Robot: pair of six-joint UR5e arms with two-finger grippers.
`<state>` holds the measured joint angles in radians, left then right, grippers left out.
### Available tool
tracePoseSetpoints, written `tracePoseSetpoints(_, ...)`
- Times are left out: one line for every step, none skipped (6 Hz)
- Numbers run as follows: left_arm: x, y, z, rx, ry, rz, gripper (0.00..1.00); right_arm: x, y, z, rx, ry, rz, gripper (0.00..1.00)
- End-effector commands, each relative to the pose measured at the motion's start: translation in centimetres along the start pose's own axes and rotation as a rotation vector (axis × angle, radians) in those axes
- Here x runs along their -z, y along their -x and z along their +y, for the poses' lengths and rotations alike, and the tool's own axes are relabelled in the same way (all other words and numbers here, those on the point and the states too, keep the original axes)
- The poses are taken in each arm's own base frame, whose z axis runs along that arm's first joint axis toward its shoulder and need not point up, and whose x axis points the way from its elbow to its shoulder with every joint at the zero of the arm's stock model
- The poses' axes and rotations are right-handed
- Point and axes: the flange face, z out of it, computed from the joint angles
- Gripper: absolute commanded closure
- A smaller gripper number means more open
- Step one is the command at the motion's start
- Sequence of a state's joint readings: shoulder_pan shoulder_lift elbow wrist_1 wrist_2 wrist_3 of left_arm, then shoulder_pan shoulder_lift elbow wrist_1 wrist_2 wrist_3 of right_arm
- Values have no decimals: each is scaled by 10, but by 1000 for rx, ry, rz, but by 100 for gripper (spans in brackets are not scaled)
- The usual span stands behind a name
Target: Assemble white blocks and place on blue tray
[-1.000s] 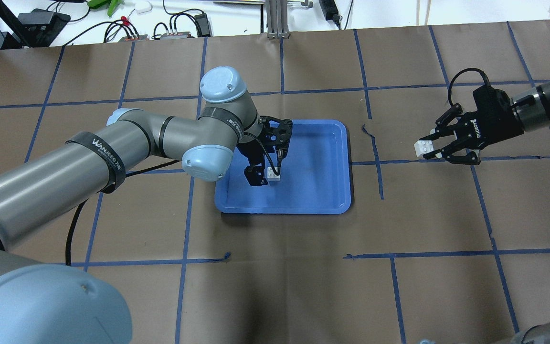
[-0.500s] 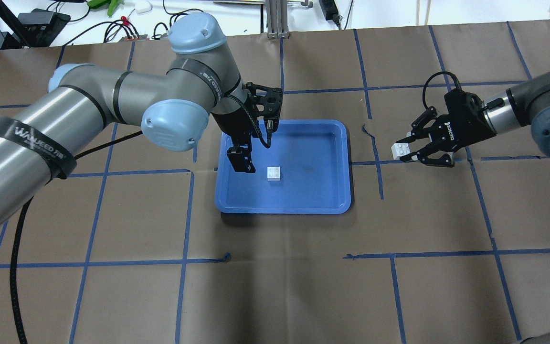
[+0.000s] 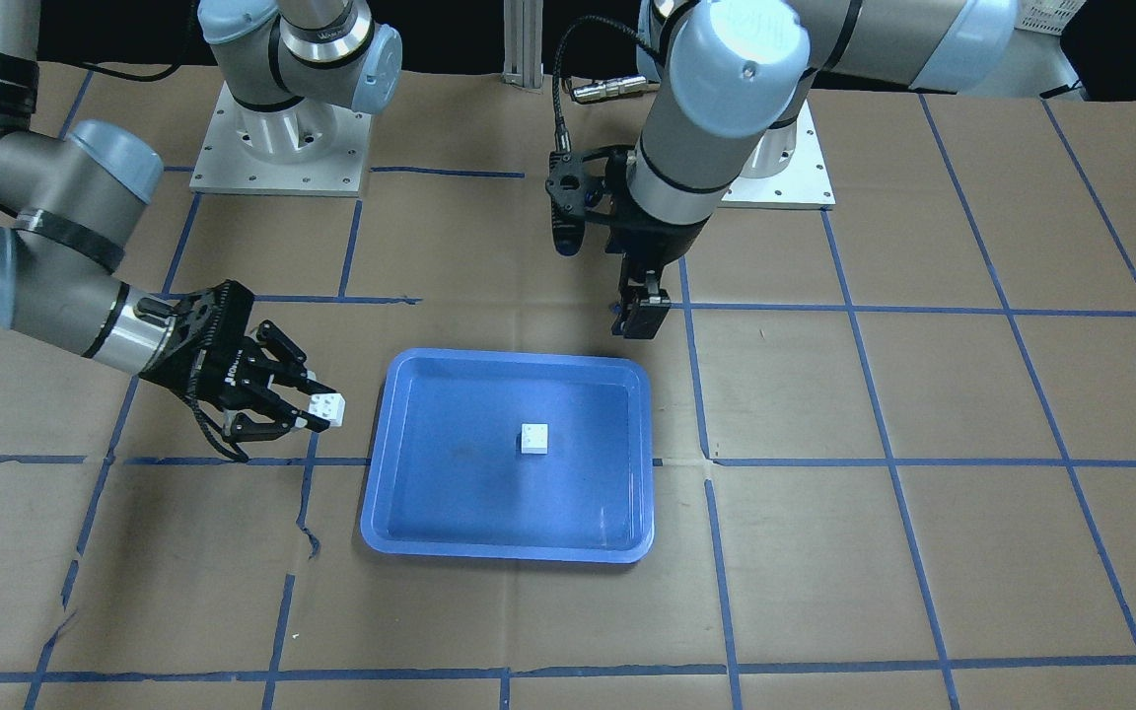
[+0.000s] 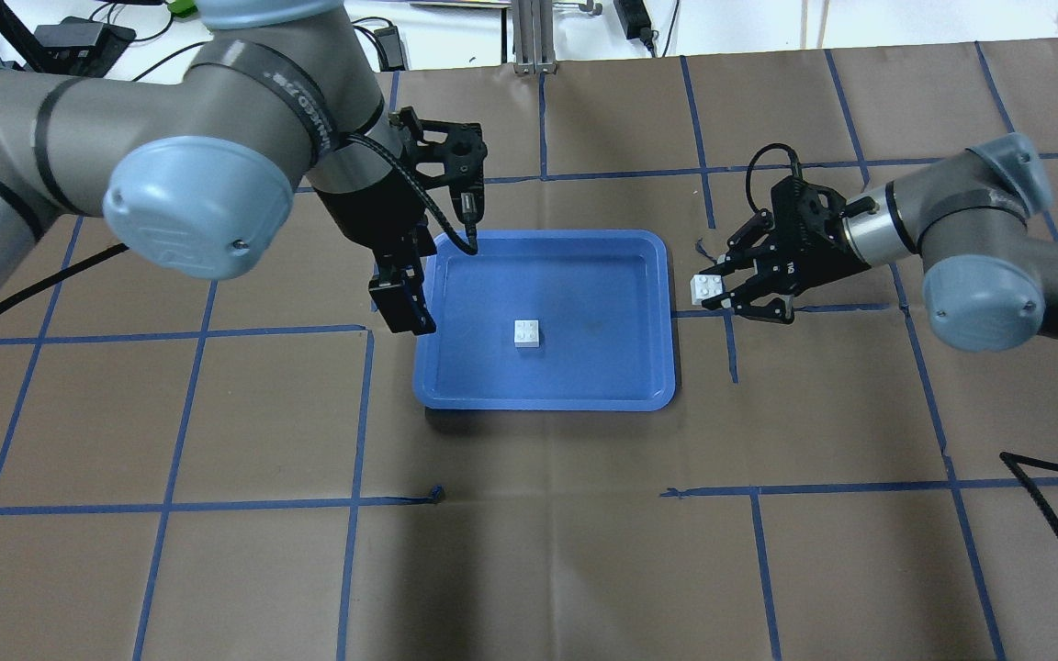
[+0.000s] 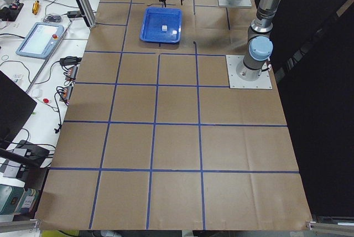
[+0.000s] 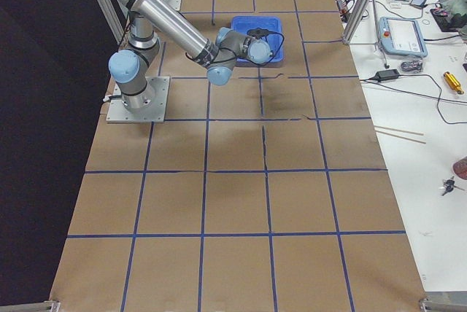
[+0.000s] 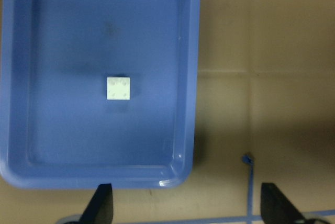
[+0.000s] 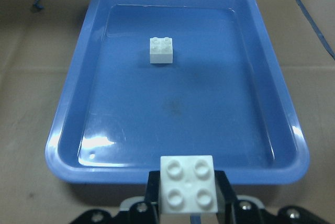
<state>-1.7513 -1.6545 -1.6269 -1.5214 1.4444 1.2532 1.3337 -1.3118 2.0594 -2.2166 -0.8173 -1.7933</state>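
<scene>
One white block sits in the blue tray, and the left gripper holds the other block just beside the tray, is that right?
No, the right gripper holds that white block beside the blue tray; the overhead view shows it. The other block does sit in the tray.

Papered brown across the whole worktop [image 4: 538, 551]; ruled into large squares with blue tape lines [image 4: 263, 504]. Carries the blue tray [image 4: 547, 401] flat, between the left fingers [image 4: 398, 310] and the right fingers [image 4: 761, 312], one short end near each. Bears pale mounting plates [image 3: 223, 168] well behind both sets of fingers, on the robot's side.
</scene>
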Motion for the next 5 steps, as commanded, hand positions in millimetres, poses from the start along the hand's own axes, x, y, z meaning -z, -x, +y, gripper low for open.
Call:
tracePoseSetpoints(24, -19, 27, 226, 59, -47, 1, -54, 20, -61, -77, 5, 55, 86)
tracePoseSetpoints(42, -23, 30, 429, 61, -108, 1, -85, 29, -77, -46, 4, 40, 86)
tracePoseSetpoints(51, -20, 34, 581, 80, -183, 1, -109, 37, -87, 0, 0, 26, 86)
tracePoseSetpoints(58, -15, 33, 785, 26, -251, 1, -119, 38, -83, 8, -1, 21, 86)
tracePoseSetpoints(59, -15, 32, 948, 1, -259, 1, -127, 37, -76, 18, 2, 22, 86)
